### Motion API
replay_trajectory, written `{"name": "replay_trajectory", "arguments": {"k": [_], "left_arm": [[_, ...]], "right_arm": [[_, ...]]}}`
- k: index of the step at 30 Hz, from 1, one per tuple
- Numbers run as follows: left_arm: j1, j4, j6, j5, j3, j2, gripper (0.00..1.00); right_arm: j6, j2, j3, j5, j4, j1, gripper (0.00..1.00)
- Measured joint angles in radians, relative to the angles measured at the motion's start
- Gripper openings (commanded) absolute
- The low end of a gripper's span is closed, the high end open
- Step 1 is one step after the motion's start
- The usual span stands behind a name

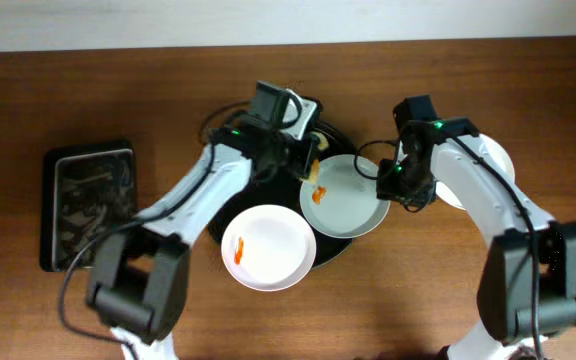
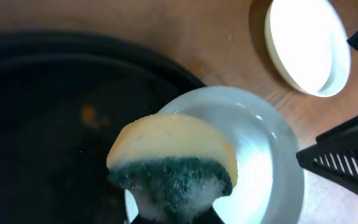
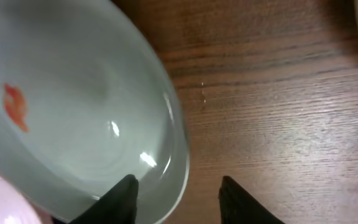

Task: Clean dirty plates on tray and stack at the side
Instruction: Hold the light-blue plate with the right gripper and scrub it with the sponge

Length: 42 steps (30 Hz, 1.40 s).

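The black round tray [image 1: 230, 215] holds a pale green plate [image 1: 353, 205] with an orange smear and a white plate [image 1: 268, 250] with an orange smear. A third white plate [image 1: 498, 158] lies on the table to the right, partly hidden by the right arm. My left gripper [image 1: 311, 160] is shut on a yellow and green sponge [image 2: 173, 158] just above the pale green plate's [image 2: 260, 162] left edge. My right gripper [image 3: 179, 196] is open, its fingers astride the pale green plate's [image 3: 73, 118] right rim.
A small rectangular black sponge tray [image 1: 90, 205] stands at the far left. The white plate [image 2: 306, 43] on the table shows at the top right of the left wrist view. Brown wood table [image 3: 278, 93] lies to the right of the plate.
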<state>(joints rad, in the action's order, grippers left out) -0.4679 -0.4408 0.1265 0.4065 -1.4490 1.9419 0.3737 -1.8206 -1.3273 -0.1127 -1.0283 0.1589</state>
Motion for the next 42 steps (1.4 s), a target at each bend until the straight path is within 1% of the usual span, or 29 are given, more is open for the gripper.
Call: {"name": "replay_trajectory", "arguments": {"k": [2, 3, 7, 9, 10, 12, 15, 17, 18, 20, 22, 23, 24, 25, 27, 28, 30, 31, 33, 35, 38, 40, 42], "left_arm": [[-0.026, 0.011, 0.025, 0.013, 0.0, 0.049, 0.0], [-0.044, 0.014, 0.032, 0.017, 0.0, 0.05, 0.0], [-0.122, 0.005, 0.036, 0.024, 0.0, 0.05, 0.0], [-0.137, 0.008, 0.036, 0.027, 0.0, 0.066, 0.0], [-0.137, 0.006, 0.036, 0.027, 0.0, 0.085, 0.0], [-0.137, 0.006, 0.036, 0.027, 0.0, 0.093, 0.0], [-0.137, 0.005, 0.036, 0.021, 0.0, 0.093, 0.0], [-0.137, 0.005, 0.036, 0.011, 0.0, 0.094, 0.0], [-0.137, 0.003, 0.036, 0.003, 0.0, 0.094, 0.0], [-0.137, -0.006, 0.036, -0.008, 0.0, 0.095, 0.0], [-0.137, -0.008, 0.036, -0.016, 0.0, 0.095, 0.0], [-0.137, -0.008, 0.036, -0.023, 0.0, 0.095, 0.0], [-0.137, -0.008, 0.036, -0.027, 0.0, 0.095, 0.0], [-0.137, -0.014, 0.036, -0.03, 0.0, 0.095, 0.0], [-0.137, -0.019, 0.036, -0.034, 0.0, 0.095, 0.0], [-0.137, -0.019, 0.036, -0.034, 0.0, 0.095, 0.0], [-0.137, -0.019, 0.036, -0.037, 0.0, 0.095, 0.0], [-0.137, -0.019, 0.036, -0.038, 0.0, 0.095, 0.0], [-0.137, -0.023, 0.036, -0.038, 0.0, 0.095, 0.0], [-0.137, -0.026, 0.036, -0.038, 0.0, 0.095, 0.0], [-0.137, -0.027, 0.036, -0.038, 0.0, 0.095, 0.0], [-0.137, -0.031, 0.036, -0.038, 0.0, 0.095, 0.0], [-0.137, -0.029, 0.036, -0.041, 0.0, 0.095, 0.0]], "right_arm": [[0.008, -0.075, 0.0, 0.001, 0.019, 0.0, 0.33], [0.009, -0.087, 0.0, 0.0, 0.037, 0.0, 0.27], [-0.008, -0.093, 0.005, 0.0, 0.075, 0.0, 0.23], [-0.019, -0.094, 0.039, -0.018, 0.122, -0.001, 0.23], [-0.051, -0.094, 0.06, -0.068, 0.142, -0.012, 0.23], [-0.086, -0.094, 0.063, -0.124, 0.144, -0.04, 0.3], [-0.2, -0.094, 0.068, -0.286, 0.135, -0.113, 0.31], [-0.262, -0.094, 0.068, -0.354, 0.121, -0.143, 0.26], [-0.277, -0.094, 0.068, -0.373, 0.125, -0.145, 0.21], [-0.295, -0.094, 0.069, -0.398, 0.142, -0.145, 0.21], [-0.297, -0.094, 0.073, -0.41, 0.164, -0.145, 0.31], [-0.295, -0.094, 0.087, -0.413, 0.191, -0.145, 0.31], [-0.293, -0.095, 0.099, -0.413, 0.213, -0.145, 0.27], [-0.271, -0.096, 0.135, -0.413, 0.272, -0.145, 0.23], [-0.25, -0.096, 0.162, -0.428, 0.305, -0.145, 0.12], [-0.242, -0.096, 0.162, -0.435, 0.312, -0.145, 0.09], [-0.235, -0.096, 0.162, -0.443, 0.317, -0.145, 0.04], [-0.235, -0.096, 0.162, -0.447, 0.315, -0.145, 0.04], [-0.232, -0.095, 0.162, -0.446, 0.315, -0.146, 0.04], [-0.216, -0.076, 0.162, -0.406, 0.302, -0.146, 0.04], [-0.196, -0.014, 0.163, -0.298, 0.279, -0.151, 0.04], [-0.185, 0.011, 0.143, -0.225, 0.234, -0.15, 0.04], [-0.143, 0.016, 0.11, -0.088, 0.186, -0.111, 0.04]]}}
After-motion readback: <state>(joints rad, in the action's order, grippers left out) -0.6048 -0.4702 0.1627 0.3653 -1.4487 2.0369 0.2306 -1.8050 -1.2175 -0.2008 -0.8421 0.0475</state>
